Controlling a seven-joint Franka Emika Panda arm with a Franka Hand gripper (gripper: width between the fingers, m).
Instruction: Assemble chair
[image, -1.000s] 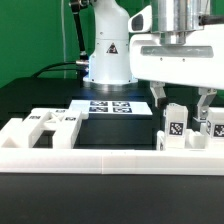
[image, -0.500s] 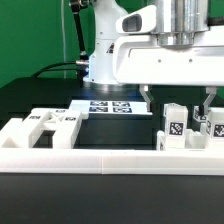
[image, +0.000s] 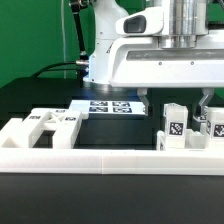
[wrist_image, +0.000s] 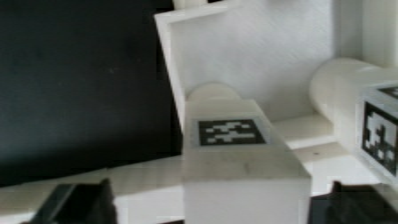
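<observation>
Several white chair pieces stand at the exterior view's right behind the rail. One is an upright block with a tag (image: 173, 125) and another is beside it (image: 214, 128). A slotted chair panel (image: 50, 122) lies at the left. My gripper (image: 175, 100) hangs just above the upright tagged block with its jaws wide apart. In the wrist view the tagged block (wrist_image: 230, 135) sits between my dark fingertips (wrist_image: 71, 205), with gaps on both sides. A round white chair piece (wrist_image: 347, 85) lies beside the block. My gripper (wrist_image: 217, 208) holds nothing.
The low white border rail (image: 100, 158) runs across the front. The marker board (image: 110, 106) lies flat on the black table behind the parts. The robot base (image: 105, 55) stands at the back, with a green wall behind it.
My hand has swung toward the exterior view's left and now covers more of the robot base. The fingers stay over the upright tagged block. The chair pieces have not moved.
</observation>
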